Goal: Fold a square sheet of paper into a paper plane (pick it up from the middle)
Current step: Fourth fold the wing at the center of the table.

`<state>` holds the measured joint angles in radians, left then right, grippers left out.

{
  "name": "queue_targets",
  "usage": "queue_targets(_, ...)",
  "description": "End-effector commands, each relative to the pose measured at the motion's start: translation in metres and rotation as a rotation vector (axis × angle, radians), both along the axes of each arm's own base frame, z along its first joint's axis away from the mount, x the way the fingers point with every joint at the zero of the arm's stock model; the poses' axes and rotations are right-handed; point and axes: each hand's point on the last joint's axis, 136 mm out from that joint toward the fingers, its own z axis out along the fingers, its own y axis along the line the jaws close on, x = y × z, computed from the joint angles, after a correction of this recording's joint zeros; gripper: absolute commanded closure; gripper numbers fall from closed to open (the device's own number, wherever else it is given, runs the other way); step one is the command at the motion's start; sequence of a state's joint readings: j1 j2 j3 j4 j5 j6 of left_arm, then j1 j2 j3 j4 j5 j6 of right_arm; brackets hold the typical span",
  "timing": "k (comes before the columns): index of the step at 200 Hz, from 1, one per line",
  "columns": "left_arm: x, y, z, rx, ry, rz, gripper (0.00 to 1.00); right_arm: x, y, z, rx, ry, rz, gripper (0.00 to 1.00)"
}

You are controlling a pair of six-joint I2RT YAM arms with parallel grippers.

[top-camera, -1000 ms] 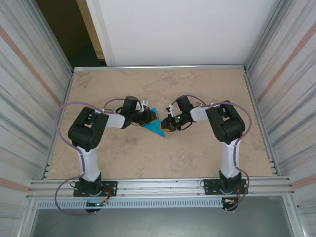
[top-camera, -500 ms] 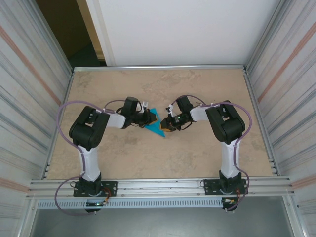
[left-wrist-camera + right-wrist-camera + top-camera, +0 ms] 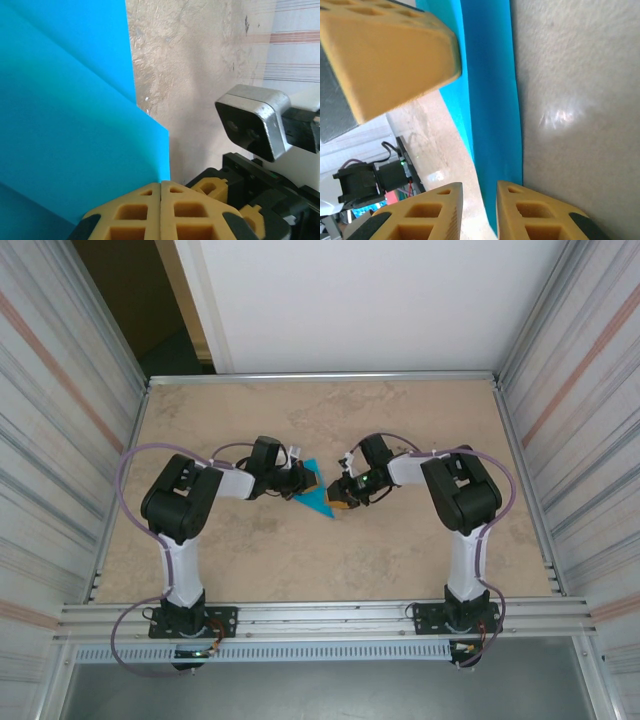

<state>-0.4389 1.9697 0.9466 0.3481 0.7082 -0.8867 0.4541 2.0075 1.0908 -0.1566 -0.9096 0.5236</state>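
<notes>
While left end effector (image 3: 161, 190) pinches paper (image 3: 75, 125), right end effector (image 3: 480, 189) gapes.

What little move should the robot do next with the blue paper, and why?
Probably close the right gripper on the folded blue paper: its jaws stand slightly apart at the paper's edge, not pinching it, while the shut left gripper sits at the paper's corner and could steady it.

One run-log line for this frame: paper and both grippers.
paper: folded, on table | left gripper: shut, tips at paper's corner | right gripper: slightly open over paper's edge
</notes>
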Motion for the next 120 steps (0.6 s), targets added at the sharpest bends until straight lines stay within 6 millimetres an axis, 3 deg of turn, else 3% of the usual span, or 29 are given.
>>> queue_targets(1, 0.002, 0.0, -0.003, 0.021, -0.001, -0.004, 0.93, -0.004, -0.01, 0.02, -0.018, -0.015, -0.024, 0.75)
queue_targets(45, 0.002, 0.0, -0.004, 0.023, 0.004, -0.002, 0.94, 0.0, -0.01, 0.039, -0.041, -0.114, -0.028, 0.76)
queue_targets(120, 0.003, -0.001, -0.007, 0.024, 0.017, -0.009, 0.93, -0.01, 0.018, 0.017, -0.103, -0.104, 0.052, 0.85)
